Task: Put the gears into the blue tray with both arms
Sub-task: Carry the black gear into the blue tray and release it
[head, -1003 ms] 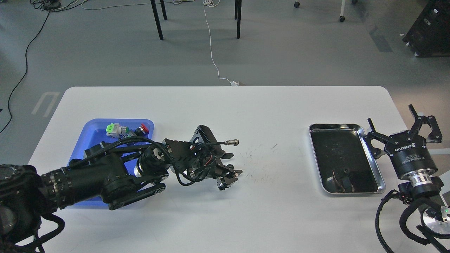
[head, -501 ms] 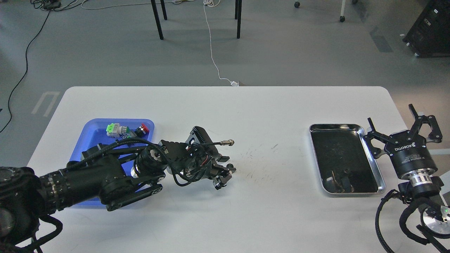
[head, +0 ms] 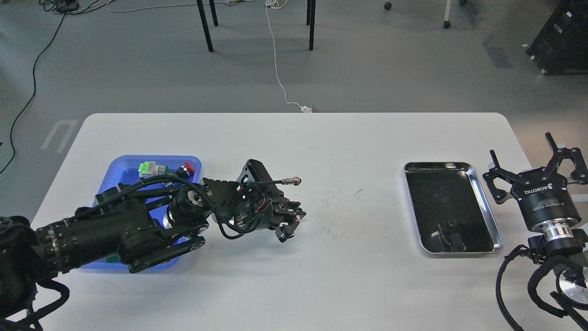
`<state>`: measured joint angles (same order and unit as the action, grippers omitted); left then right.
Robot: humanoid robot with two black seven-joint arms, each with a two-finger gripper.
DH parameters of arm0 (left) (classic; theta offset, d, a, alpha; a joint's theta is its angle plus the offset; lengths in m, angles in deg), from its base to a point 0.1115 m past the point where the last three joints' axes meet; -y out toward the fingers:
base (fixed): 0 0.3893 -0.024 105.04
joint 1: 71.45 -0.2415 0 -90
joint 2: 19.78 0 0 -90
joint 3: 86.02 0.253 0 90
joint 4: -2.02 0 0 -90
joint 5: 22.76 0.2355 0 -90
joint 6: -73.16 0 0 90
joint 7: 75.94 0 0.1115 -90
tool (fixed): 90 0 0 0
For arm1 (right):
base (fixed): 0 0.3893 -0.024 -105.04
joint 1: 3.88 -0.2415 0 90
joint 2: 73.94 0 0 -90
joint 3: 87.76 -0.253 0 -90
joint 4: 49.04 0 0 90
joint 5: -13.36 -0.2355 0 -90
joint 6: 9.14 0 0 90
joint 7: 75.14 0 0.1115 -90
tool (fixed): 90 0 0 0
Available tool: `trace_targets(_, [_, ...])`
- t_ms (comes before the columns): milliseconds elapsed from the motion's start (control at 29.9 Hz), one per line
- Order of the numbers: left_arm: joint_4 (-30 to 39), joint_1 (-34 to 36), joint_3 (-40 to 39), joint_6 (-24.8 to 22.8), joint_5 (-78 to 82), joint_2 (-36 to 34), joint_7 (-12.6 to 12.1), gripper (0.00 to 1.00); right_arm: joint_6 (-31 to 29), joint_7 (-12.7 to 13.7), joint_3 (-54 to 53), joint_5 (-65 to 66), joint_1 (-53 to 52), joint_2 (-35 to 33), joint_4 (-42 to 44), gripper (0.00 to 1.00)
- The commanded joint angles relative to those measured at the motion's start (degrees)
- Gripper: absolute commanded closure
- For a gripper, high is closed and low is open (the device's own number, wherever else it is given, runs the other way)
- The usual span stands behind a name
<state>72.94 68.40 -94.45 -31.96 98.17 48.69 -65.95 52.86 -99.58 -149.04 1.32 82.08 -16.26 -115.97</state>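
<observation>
The blue tray [head: 120,174] lies at the table's left, and my left arm crosses over its near half. My left gripper [head: 292,221] hovers low over the white table to the right of the tray, fingers drawn together. A gear [head: 297,213] shows only as a small dark shape at the fingertips, hard to tell from the fingers. My right gripper [head: 528,158] stands upright off the table's right edge, fingers spread wide with nothing between them.
Green and red push-button switches [head: 158,169] lie in the blue tray's far end. A shiny steel tray [head: 459,164] with a dark bottom lies at the right, beside the right gripper. Faint scuff marks [head: 337,207] mark the table's middle.
My left arm has drawn back to the left, toward the blue tray, with its fingers held together. The right gripper has shifted slightly to the right, still open.
</observation>
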Motion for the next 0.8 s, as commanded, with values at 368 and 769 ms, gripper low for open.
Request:
trace_targets(368, [0.6, -5.1, -5.8, 0.6, -15.9, -31.2, 6.7, 0.86, 0.0, 0.1, 0.4, 0.1, -0.6, 0.3, 0.0, 0.01])
trace_targets(769, [-8.8, -9.4, -2.6, 2.6, -15.5, -29.8, 6.8, 0.84, 0.0, 0.1, 0.0, 0.1, -0.8, -0.5, -0.6, 0.01])
